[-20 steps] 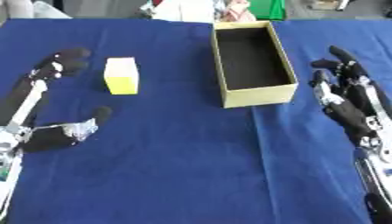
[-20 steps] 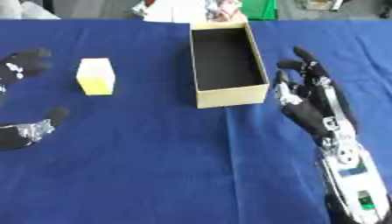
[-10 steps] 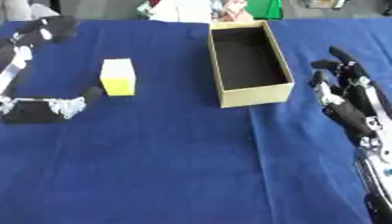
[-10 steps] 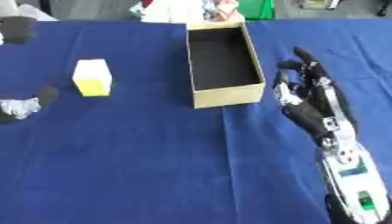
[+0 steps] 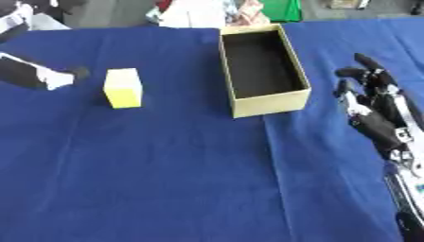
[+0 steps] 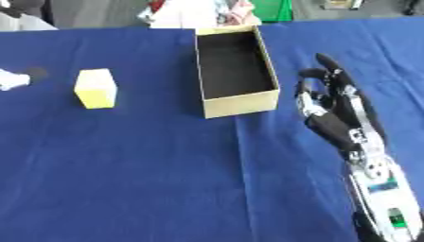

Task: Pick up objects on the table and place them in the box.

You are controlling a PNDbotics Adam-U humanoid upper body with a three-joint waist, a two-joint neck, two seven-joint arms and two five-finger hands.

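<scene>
A yellow block [image 5: 122, 88] lies on the blue cloth, left of centre. To its right stands an open tan cardboard box [image 5: 273, 105], long side running away from me, with a dark, empty inside. My left hand [image 5: 37, 76] shows at the left edge, open. Its thumb tip points at the block from a short way to the left and does not touch it, while its fingers reach up into the top left corner. My right hand [image 6: 335, 124] stands open right of the box, fingers up, holding nothing.
The blue cloth [image 5: 182, 179] covers the whole table. Beyond its far edge lie white things [image 5: 190, 12] and a green thing [image 5: 278, 9]. The near half of the cloth is bare.
My left hand has risen from the lower left toward the far left, and its thumb now sits level with the yellow block. The right hand, block and box have kept their places.
</scene>
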